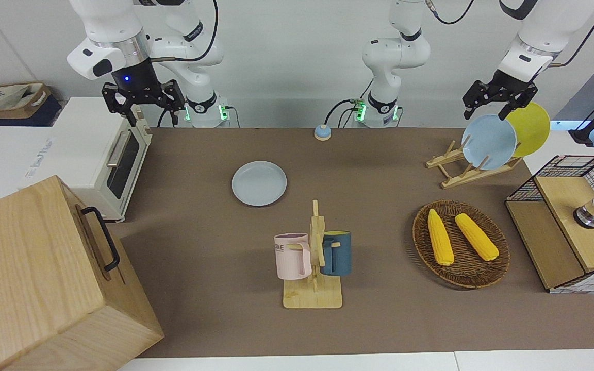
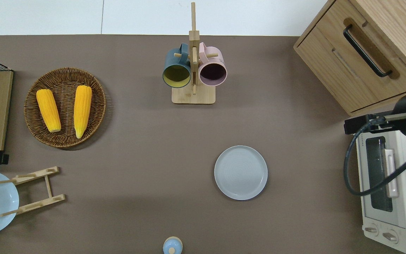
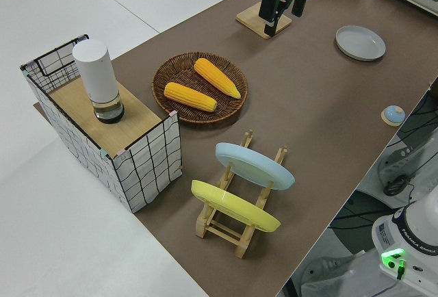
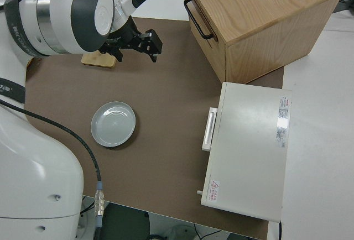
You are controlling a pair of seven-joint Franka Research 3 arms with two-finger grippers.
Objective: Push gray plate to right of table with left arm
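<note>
The gray plate (image 1: 259,183) (image 2: 241,173) (image 3: 361,42) (image 4: 113,124) lies flat on the brown table (image 1: 204,247), about midway along it and a little toward the right arm's end. My left gripper (image 1: 487,111) (image 3: 282,20) hangs open and empty high in the air at the left arm's end, well away from the plate; the overhead view does not show it. My right gripper (image 1: 153,116) (image 4: 138,49) is open and its arm is parked.
A mug rack (image 1: 313,263) with a pink and a dark blue mug stands farther from the robots than the plate. Toward the left arm's end are a corn basket (image 1: 461,243), a plate rack (image 1: 475,165) and a wire shelf (image 1: 567,226). A toaster oven (image 1: 106,159) and wooden cabinet (image 1: 44,278) fill the right arm's end.
</note>
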